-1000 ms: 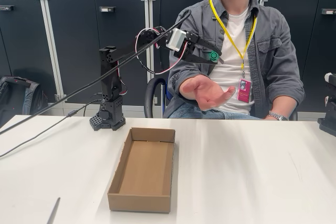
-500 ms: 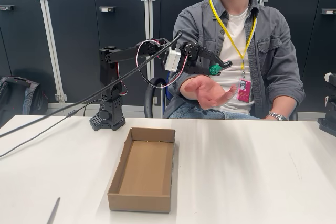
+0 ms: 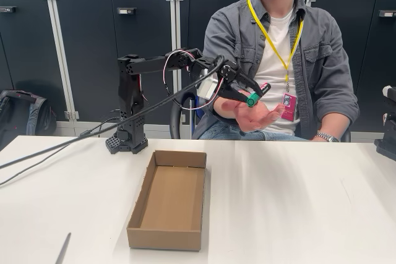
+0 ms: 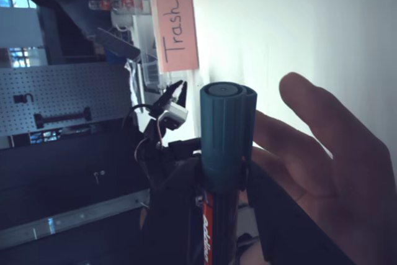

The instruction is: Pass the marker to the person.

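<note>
While hand (image 3: 255, 93) grips marker (image 4: 223, 153), arm (image 3: 154, 63) extends.

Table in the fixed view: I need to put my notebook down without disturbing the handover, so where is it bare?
Bare table lies right of the cardboard box. Left of the box is bare too, apart from cables near the arm's base. It is crowded above the far edge, where the gripper holds the marker over the person's hand.
</note>
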Tool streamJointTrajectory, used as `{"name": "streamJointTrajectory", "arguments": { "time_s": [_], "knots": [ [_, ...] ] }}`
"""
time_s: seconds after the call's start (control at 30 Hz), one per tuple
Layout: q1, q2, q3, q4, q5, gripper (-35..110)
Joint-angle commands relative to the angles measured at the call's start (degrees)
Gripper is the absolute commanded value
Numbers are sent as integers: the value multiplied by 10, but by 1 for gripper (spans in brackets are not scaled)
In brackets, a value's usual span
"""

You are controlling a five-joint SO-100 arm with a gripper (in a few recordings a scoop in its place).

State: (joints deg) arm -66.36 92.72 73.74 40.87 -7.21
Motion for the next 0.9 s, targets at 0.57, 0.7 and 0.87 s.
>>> {"name": "streamJointTrajectory", "arguments": {
  "time_s": [0.57, 0.7, 0.87],
  "knots": [
    [-19, -10, -47, 66, 50, -5],
    [-20, -10, -44, 71, 50, -5],
    [-19, -10, -45, 71, 45, -4]
  ]
}}
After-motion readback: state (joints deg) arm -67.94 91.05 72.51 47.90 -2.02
